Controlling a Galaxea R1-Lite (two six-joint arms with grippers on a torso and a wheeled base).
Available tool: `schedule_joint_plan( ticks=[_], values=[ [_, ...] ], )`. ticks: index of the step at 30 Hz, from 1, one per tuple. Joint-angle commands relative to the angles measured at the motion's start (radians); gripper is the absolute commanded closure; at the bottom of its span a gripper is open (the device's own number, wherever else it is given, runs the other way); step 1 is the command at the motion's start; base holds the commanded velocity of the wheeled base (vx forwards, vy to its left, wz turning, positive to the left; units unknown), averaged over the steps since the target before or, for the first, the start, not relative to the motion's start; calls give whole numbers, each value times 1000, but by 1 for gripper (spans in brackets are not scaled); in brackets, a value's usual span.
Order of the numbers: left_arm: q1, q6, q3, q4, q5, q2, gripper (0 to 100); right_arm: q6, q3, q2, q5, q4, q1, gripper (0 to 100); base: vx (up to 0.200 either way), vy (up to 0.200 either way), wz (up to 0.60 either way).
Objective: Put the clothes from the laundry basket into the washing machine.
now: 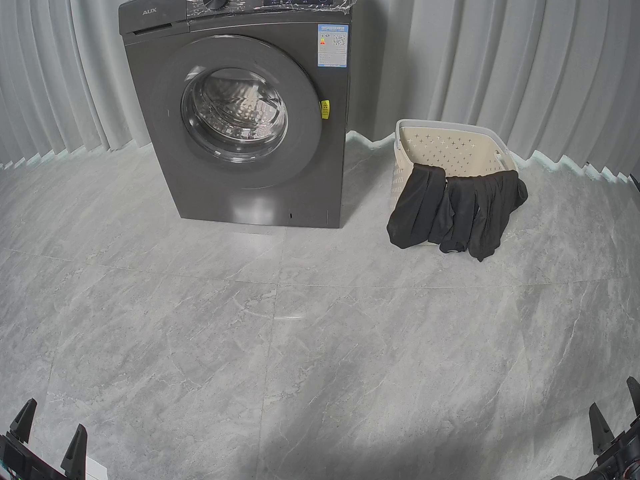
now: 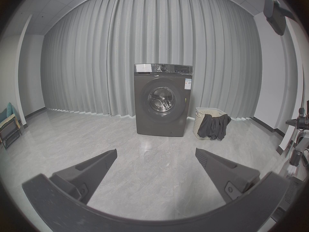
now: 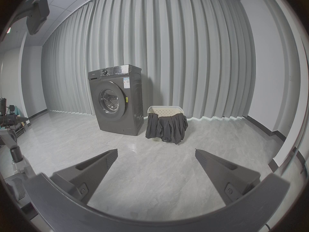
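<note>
A dark grey front-loading washing machine [image 1: 240, 101], its round door shut, stands before pleated grey curtains [image 1: 480, 48]. Just beside it, a cream perforated plastic laundry basket [image 1: 447, 143] has black clothes [image 1: 460, 211] draped over its near rim. The head view looks down into the basket, while the right wrist view adds the machine's side panel. The left gripper [image 2: 156, 153] and right gripper [image 3: 156, 152], well apart from both, are spread wide and hold nothing.

Pale grey pleated curtains [image 1: 500, 48] hung right across the back, down to the floor [image 1: 267, 355] of glossy grey marbled tiles; a white side wall [image 3: 273, 81] carried a dark baseboard [image 3: 260, 125].
</note>
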Motion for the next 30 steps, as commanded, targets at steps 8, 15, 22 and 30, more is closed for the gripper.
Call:
schedule_joint_plan(
  ticks=[8, 15, 22, 30],
  values=[
    [2, -2, 16, 0, 0, -16, 0, 0, 18, -16, 0, 0, 0, 0, 200, 0, 0],
    [2, -3, 16, 0, 0, -16, 0, 0, 18, -16, 0, 0, 0, 0, 200, 0, 0],
    [0, 3, 16, 0, -1, -16, 0, 0, 16, -16, 0, 0, -2, 0, 200, 0, 0],
    [0, 7, 16, 0, -3, -18, 0, -5, 15, -16, 2, 7, -2, 0, 25, 0, -225]
  ],
)
